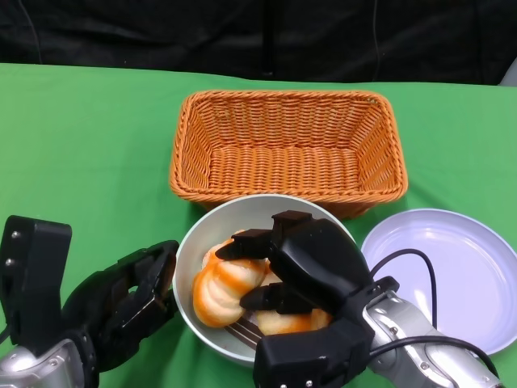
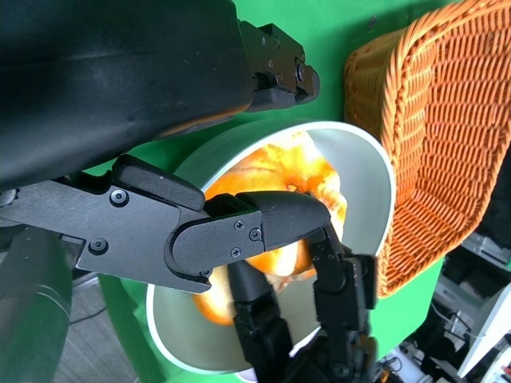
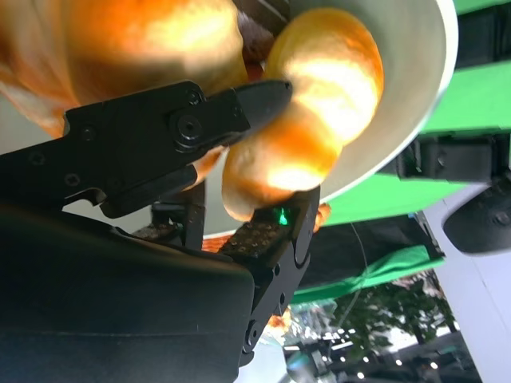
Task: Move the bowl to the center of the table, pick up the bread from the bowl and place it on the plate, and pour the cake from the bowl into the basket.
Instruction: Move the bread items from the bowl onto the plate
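the grey bowl [image 1: 208,242] sits on the green tabletop [image 1: 89,145], near the middle, just in front of the orange wicker basket [image 1: 287,149] and beside the pale lilac plate [image 1: 452,271] on the right. inside the bowl lie glazed orange-and-cream pieces of bread [image 1: 222,291] and a darker item, partly hidden under the fingers. the right robot hand [image 1: 303,271] reaches down into the bowl, its fingers [image 3: 200,120] closing around a piece of bread [image 3: 311,120]; the right wrist view shows the bread between finger and thumb. the left robot hand [image 1: 133,295] rests at the bowl's left rim, fingers curled toward its outer wall; i cannot tell whether it actually grips the bowl. the basket holds nothing visible, and the plate is bare.
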`<state>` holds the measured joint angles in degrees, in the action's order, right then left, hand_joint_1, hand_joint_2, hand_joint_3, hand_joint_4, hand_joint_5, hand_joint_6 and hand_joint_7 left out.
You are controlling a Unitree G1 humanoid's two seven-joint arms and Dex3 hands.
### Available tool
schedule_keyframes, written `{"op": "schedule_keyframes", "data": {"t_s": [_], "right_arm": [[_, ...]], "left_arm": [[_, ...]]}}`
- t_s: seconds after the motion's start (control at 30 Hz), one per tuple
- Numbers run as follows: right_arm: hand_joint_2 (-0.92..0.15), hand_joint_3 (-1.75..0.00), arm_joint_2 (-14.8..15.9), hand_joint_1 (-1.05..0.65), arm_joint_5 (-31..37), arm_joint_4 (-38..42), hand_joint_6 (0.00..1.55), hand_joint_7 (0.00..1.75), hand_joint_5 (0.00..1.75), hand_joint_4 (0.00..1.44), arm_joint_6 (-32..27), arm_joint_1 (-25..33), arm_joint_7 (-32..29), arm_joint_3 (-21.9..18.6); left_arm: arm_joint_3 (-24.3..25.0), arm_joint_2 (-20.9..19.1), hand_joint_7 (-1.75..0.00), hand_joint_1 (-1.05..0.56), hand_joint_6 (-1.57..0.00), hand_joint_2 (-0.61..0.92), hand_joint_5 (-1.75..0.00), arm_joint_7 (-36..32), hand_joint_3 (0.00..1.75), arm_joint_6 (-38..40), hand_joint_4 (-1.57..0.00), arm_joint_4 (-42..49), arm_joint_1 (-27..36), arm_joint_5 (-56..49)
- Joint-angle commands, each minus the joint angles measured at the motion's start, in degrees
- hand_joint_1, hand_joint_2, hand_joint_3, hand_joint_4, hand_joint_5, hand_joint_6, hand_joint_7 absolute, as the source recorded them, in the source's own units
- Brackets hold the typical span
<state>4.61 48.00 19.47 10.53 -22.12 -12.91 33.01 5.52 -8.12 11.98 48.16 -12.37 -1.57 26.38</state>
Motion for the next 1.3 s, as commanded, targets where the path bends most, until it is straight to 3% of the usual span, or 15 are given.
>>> {"op": "schedule_keyframes", "data": {"t_s": [0.03,0.07,0.17,0.2,0.23,0.33,0.37,0.43,0.5,1.03,1.3], "right_arm": [[-0.91,-0.05,1.33,-0.33,0.62,0.25,0.97,0.75,1.74,0.99,-0.22,0.44,-0.24,0.29],[-0.92,-0.06,1.33,-0.33,0.39,0.1,0.92,0.96,1.75,0.99,0.1,0.51,-0.74,0.11],[-0.92,-0.06,1.44,-0.33,0.18,-0.11,0.87,0.97,1.75,0.98,0.87,0.53,-2.15,-0.19],[-0.91,-0.06,1.49,-0.31,0.35,0.02,0.87,1.06,1.75,0.99,1.38,0.51,-3.29,-0.22],[-0.9,-0.06,1.56,-0.28,0.49,0.09,0.84,1.28,1.75,1.01,1.82,0.52,-4.24,-0.24],[-0.91,-0.1,1.7,-0.25,-0.34,0.13,0.81,1.47,1.75,1.03,3.75,0.83,-6.29,-0.68],[-0.8,-0.36,1.75,-0.23,-0.97,0.28,0.79,1.56,1.75,1.04,5.12,0.98,-7.46,-1.01],[-0.43,-1.12,1.95,-0.23,-1.64,0.13,0.79,1.71,1.75,1.07,7.41,1.33,-9.85,-1.73],[-0.34,-1.36,2.09,-0.23,-2.1,0.04,0.79,1.74,1.75,1.08,8.85,1.52,-10.94,-2.25],[-0.21,-1.64,3.16,-0.22,-9.99,-12.4,0.79,1.75,1.75,1.08,12.2,6.86,-6.92,-9.35],[-0.2,-1.67,2.91,-0.24,-16.03,-18.42,0.78,1.75,1.75,1.07,12.71,9.97,-2.67,-12.81]], "left_arm": [[0.84,-0.11,-0.02,-0.72,-0.16,0.92,-0.19,-0.32,0.59,-0.39,-0.04,-0.59,0.29,0.0],[0.98,-0.07,-0.02,-0.72,-0.16,0.92,-0.19,-0.15,0.59,-0.41,-0.03,-0.47,0.23,0.2],[1.23,-0.19,-0.01,-0.71,-0.14,0.92,-0.21,0.31,0.6,-0.53,-0.01,-0.06,0.02,0.58],[1.33,-0.2,-0.01,-0.71,-0.14,0.92,-0.22,0.35,0.6,-0.56,-0.01,0.03,-0.01,0.66],[1.41,-0.19,-0.01,-0.71,-0.14,0.92,-0.23,0.38,0.6,-0.6,-0.01,0.1,-0.02,0.71],[1.53,-0.15,-0.01,-0.72,-0.15,0.92,-0.24,0.4,0.59,-0.69,0.0,0.1,0.04,0.63],[1.53,-0.17,-0.02,-0.72,-0.15,0.92,-0.25,0.43,0.59,-0.77,0.0,0.07,0.09,0.56],[1.49,-0.28,-0.02,-0.72,-0.15,0.92,-0.25,0.39,0.59,-0.8,0.0,-0.02,0.1,0.41],[1.54,-0.27,-0.01,-0.73,-0.15,0.92,-0.24,0.28,0.59,-0.73,0.0,0.01,0.07,0.38],[1.51,-1.2,-0.01,-0.72,-0.16,0.92,-0.25,1.32,0.59,-1.9,0.0,1.01,-0.21,-0.02],[1.77,-1.31,-0.02,-0.72,-0.17,0.92,-0.28,1.44,0.6,-2.16,0.0,1.65,-0.4,0.05]]}}
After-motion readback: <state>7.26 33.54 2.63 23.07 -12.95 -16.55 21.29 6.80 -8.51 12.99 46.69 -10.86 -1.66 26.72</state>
